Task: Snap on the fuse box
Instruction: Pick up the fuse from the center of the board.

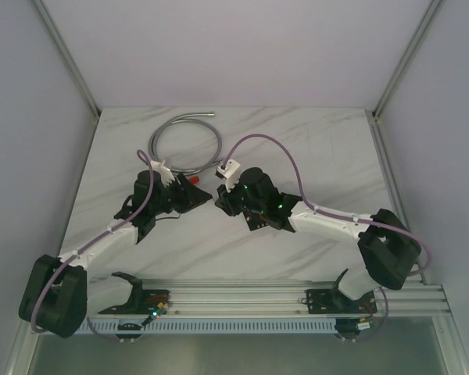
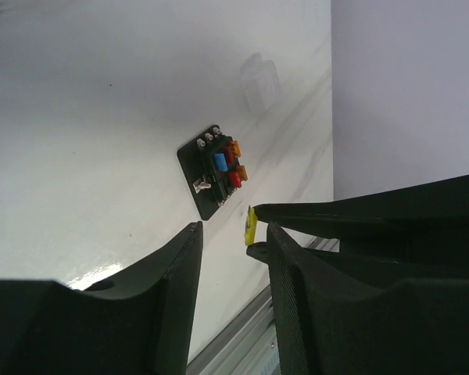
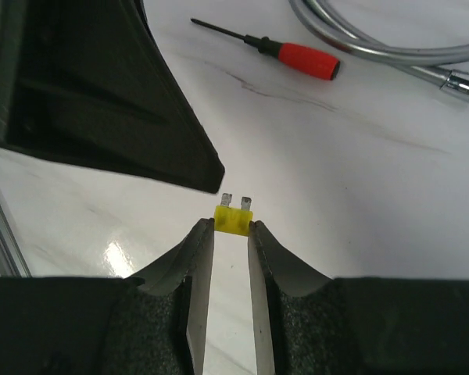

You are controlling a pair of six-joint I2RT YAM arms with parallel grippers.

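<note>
The black fuse box [image 2: 214,173] lies flat on the white table in the left wrist view, with blue, red and orange fuses in its slots. I cannot make it out in the top view. My right gripper [image 3: 232,228] is shut on a small yellow fuse [image 3: 234,221], prongs pointing away, held above the table. That fuse [image 2: 251,226] also shows in the left wrist view, just short of the box's near corner. My left gripper [image 2: 233,233] is open and empty, close beside the right gripper's tips [image 1: 221,200]. One of its fingers [image 3: 102,101] fills the upper left of the right wrist view.
A red-handled screwdriver [image 3: 297,56] and a coiled metal hose [image 1: 184,144] lie beyond the grippers. A clear plastic cover [image 2: 259,80] stands past the fuse box. An aluminium rail [image 1: 258,297] runs along the near table edge.
</note>
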